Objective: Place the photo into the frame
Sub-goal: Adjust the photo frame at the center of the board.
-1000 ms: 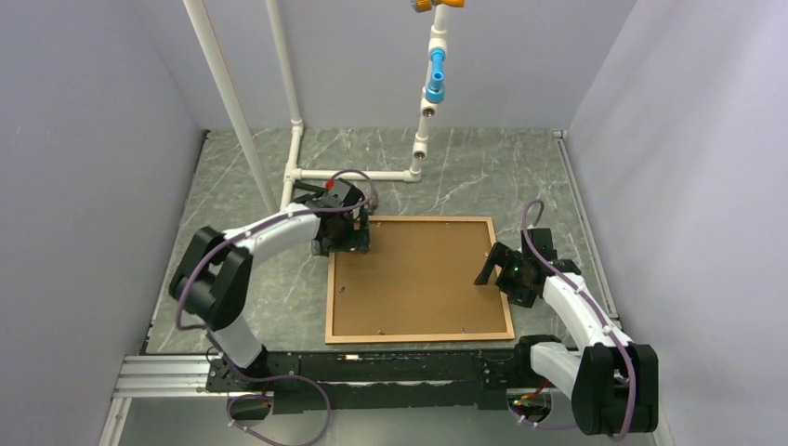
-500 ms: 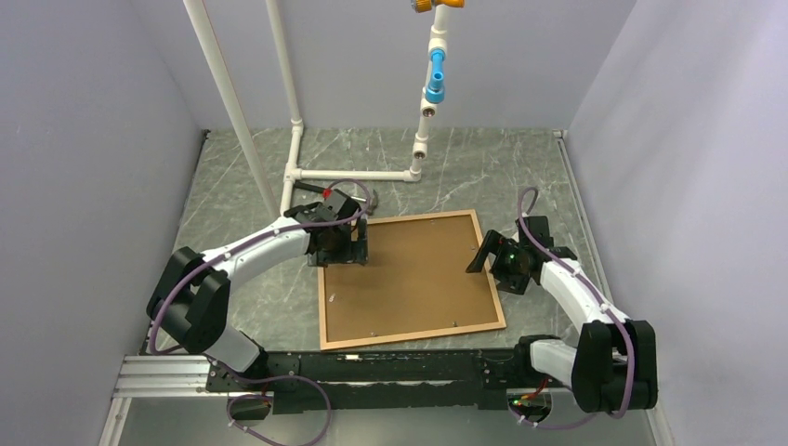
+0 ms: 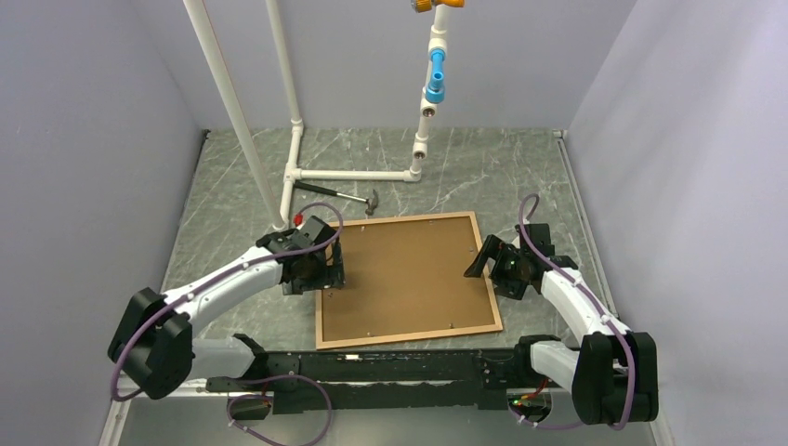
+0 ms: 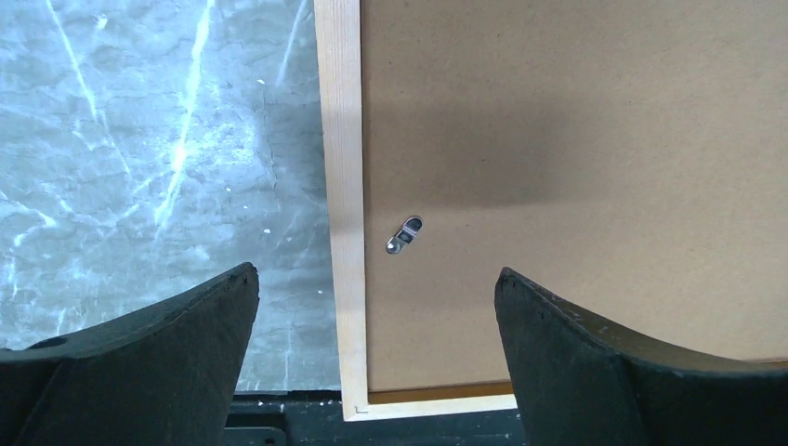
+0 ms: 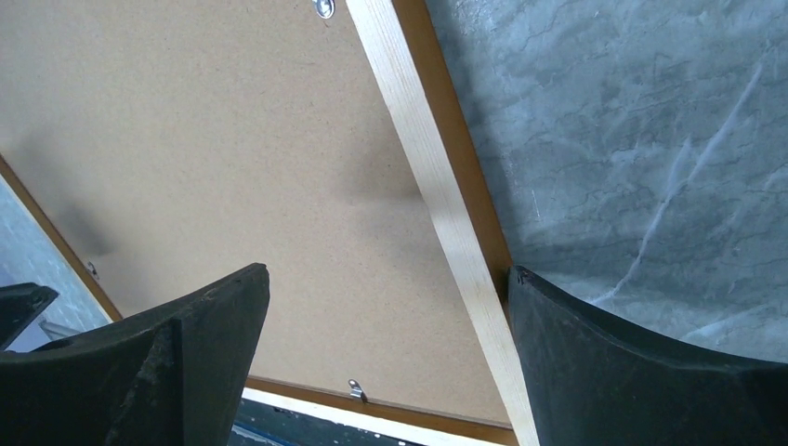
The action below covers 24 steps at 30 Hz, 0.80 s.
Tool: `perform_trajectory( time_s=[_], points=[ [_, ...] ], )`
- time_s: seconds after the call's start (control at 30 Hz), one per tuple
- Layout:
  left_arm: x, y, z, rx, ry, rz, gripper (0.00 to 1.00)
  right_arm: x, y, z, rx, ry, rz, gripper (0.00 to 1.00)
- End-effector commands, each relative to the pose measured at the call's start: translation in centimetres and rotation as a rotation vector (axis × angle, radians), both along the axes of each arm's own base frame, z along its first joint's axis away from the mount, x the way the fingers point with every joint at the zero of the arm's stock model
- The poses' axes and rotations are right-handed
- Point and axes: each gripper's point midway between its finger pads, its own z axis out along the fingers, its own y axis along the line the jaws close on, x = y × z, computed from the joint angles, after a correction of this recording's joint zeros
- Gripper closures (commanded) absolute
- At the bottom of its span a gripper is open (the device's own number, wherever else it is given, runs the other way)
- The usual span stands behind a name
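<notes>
Grey marble counter [image 3: 520,177] carries the frame [image 4: 342,139] face down, backing board [image 3: 409,274] inside. Left gripper [image 3: 323,272] straddles its left rail, right gripper [image 3: 481,263] its right, both spread wide, the right one touching its rail.

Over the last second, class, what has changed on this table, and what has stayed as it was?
The left gripper drew back along the left rail of the frame toward its base, uncovering a hammer. The frame turned slightly anticlockwise. The right gripper shifted little. Unchanged: both grippers open, holding nothing; backing board up.
</notes>
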Motion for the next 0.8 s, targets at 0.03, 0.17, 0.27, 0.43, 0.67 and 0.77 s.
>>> perform_trajectory(
  time_s=[0.03, 0.17, 0.27, 0.43, 0.67, 0.77],
  points=[
    [-0.1, 1.1, 0.4, -0.007, -0.021, 0.082, 0.01, 1.2, 0.3, 0.7, 0.012, -0.034, -0.009, 0.00],
    [0.6, -0.1, -1.3, -0.143, -0.006, 0.071, 0.01, 1.3, 0.5, 0.3, 0.027, -0.015, -0.005, 0.00],
    [1.6, -2.0, -1.2, -0.260, -0.053, 0.025, 0.01, 0.8, 1.3, 0.2, 0.079, -0.005, 0.005, 0.00],
    [3.6, -5.1, 0.2, -0.362, -0.090, -0.055, 0.01, 0.0, 1.6, 0.6, 0.114, -0.014, -0.029, 0.00],
    [4.8, -7.6, 0.4, -0.368, -0.073, -0.121, 0.02, -0.2, -0.1, 1.9, 0.040, -0.082, -0.123, 0.00],
    [4.4, -6.9, -0.4, -0.292, -0.057, -0.117, 0.01, -0.1, -0.7, 1.9, 0.013, -0.087, -0.139, 0.00]
  ],
)
